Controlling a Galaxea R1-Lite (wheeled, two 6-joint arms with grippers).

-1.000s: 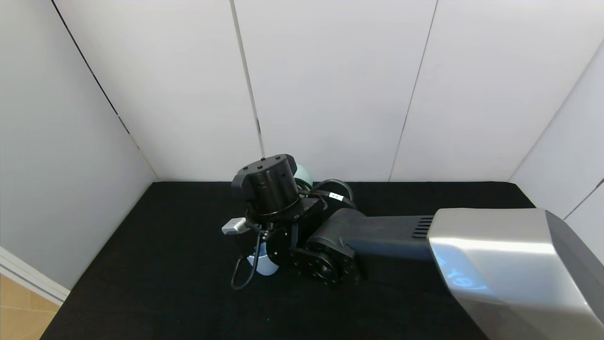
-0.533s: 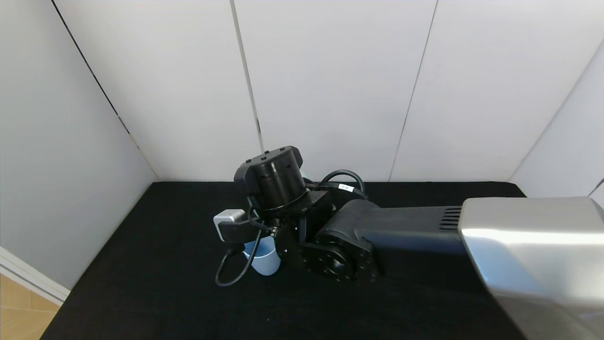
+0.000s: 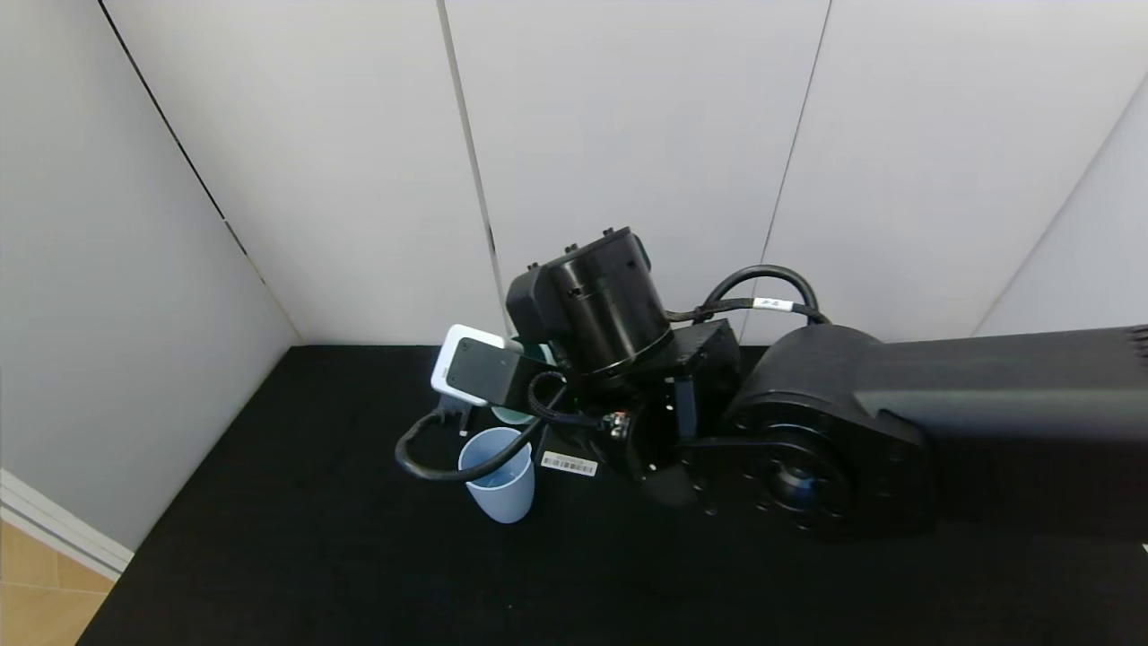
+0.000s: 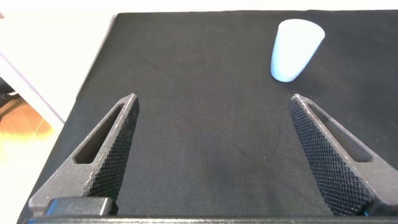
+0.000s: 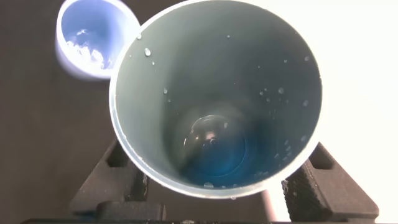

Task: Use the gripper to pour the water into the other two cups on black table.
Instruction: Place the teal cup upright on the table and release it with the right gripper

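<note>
My right gripper [image 5: 214,167] is shut on the teal-green tumbler [image 5: 217,93], held in the air beside and above the pale blue cup [image 5: 93,37]. A little water [image 5: 214,146] glints in the tumbler's bottom, and drops cling to its wall. The pale blue cup [image 3: 496,484] stands upright on the black table [image 3: 314,556], with wet glints inside. In the head view the right wrist [image 3: 610,314] hides most of the tumbler [image 3: 513,414]. My left gripper [image 4: 214,155] is open and empty, high over the table, with the pale blue cup [image 4: 297,48] farther off. The cream-white cup is hidden.
White wall panels [image 3: 628,161] close the table at the back and both sides. The table's left edge [image 4: 93,81] drops to a wooden floor. A loose black cable [image 3: 430,467] hangs from the right wrist next to the blue cup.
The right arm has lifted and swung up and to the right with the teal-green tumbler. The pale blue cup, half hidden before, now shows whole.
</note>
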